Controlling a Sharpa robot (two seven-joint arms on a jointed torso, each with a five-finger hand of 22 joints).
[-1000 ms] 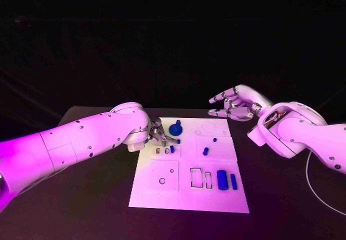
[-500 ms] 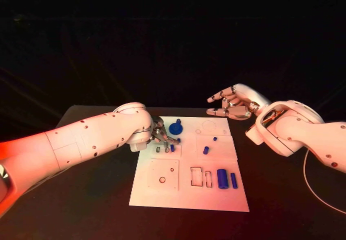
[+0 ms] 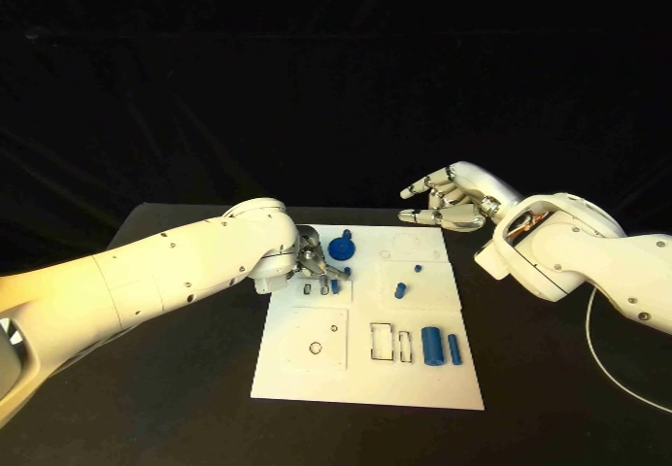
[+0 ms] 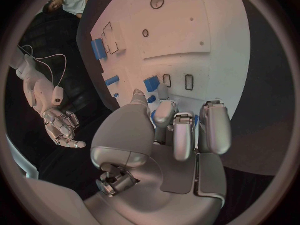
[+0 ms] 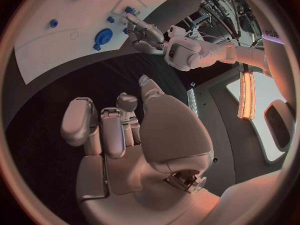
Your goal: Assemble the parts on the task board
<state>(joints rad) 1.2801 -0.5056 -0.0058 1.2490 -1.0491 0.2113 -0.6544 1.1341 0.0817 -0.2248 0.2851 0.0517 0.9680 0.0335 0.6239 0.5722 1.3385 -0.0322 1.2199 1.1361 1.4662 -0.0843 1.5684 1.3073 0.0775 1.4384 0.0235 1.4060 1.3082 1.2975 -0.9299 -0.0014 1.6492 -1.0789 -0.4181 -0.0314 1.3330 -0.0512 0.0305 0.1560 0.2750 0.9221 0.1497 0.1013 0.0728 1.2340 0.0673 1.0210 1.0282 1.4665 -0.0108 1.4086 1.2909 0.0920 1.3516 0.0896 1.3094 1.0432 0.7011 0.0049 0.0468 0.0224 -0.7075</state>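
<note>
Right hand (image 5: 125, 135) hovers empty beside the task board (image 5: 69, 32).

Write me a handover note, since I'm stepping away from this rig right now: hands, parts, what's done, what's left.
Left hand: low over the task board's far left part, fingertips at a small blue part; whether it grips it I cannot tell.
Right hand: raised beyond the board's far right corner, fingers apart, holding nothing.
Parts: a round blue part near the far edge, small blue pieces mid-board, two blue bars side by side near the right edge.
Done: unclear which parts are seated.
Left: outlined slots beside the bars look unfilled, so assembly is probably unfinished.
</note>
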